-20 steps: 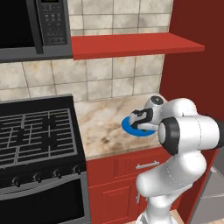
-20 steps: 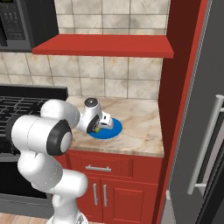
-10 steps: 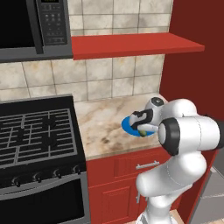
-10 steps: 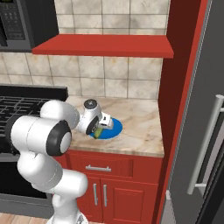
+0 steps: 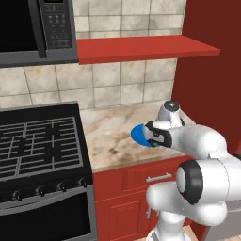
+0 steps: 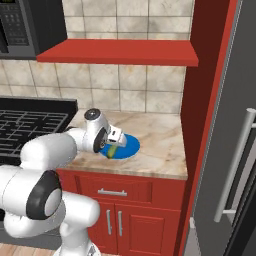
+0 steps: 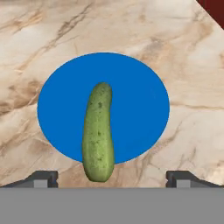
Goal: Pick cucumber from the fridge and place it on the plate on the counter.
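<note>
The green cucumber [image 7: 99,133] lies lengthwise on the blue plate [image 7: 140,100], its near end reaching past the plate's rim toward me. My gripper [image 7: 112,178] is open, its fingertips [image 7: 41,178] spread wide on either side of that end without touching it. From the right base view, the gripper [image 6: 114,144] hovers low over the plate [image 6: 129,147] with the cucumber [image 6: 112,150] just under it. The left base view has the hand [image 5: 153,135] covering most of the plate [image 5: 138,134]. The plate rests on the counter [image 6: 157,150]. The fridge [image 6: 245,75] stands at the far right.
A black gas stove [image 5: 37,141] sits left of the counter, with a microwave [image 5: 33,28] above it. A red shelf [image 6: 120,51] hangs over the counter, and a red side panel [image 6: 207,100] bounds it on the right. Red cabinets [image 6: 130,200] lie below.
The hand has shifted only slightly above the plate. The base views show the elbow and forearm moved lower.
</note>
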Available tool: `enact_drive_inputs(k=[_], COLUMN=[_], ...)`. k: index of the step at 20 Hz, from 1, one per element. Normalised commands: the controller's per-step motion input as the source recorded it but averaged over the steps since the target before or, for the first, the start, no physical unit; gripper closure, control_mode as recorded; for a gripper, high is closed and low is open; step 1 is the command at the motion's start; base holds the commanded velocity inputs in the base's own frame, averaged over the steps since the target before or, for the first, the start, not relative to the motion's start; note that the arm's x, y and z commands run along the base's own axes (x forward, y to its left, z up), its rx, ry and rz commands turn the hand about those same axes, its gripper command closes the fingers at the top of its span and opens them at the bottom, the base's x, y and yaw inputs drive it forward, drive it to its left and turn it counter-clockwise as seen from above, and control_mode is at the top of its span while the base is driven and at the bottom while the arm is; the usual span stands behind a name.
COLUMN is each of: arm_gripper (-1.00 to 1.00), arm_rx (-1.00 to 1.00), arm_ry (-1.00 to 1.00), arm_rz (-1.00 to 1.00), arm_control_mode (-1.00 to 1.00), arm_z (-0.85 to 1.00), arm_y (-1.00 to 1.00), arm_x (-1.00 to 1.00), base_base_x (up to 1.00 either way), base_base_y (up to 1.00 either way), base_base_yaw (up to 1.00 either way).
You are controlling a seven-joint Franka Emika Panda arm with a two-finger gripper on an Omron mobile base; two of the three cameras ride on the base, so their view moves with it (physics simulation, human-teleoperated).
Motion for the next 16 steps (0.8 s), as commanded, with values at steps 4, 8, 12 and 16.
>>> enact_drive_inputs(k=[4,8,12,16], arm_gripper=[-1.00,-1.00,-1.00,-1.00], arm_rx=[0.00,0.01,0.06,0.03], arm_ry=[0.21,0.25,0.12,-0.02], arm_rz=[-0.24,-0.17,-0.02,0.09], arm_control_mode=[-1.00,-1.00,-1.00,-1.00], arm_z=[0.75,1.00,0.66,0.01], arm_y=[0.28,0.27,0.29,0.30], arm_x=[-0.96,-0.74,-0.83,-0.99], base_base_x=[0.00,0.00,0.00,0.00], base_base_y=[0.00,0.00,0.00,0.00], base_base_yaw=[0.00,0.00,0.00,0.00])
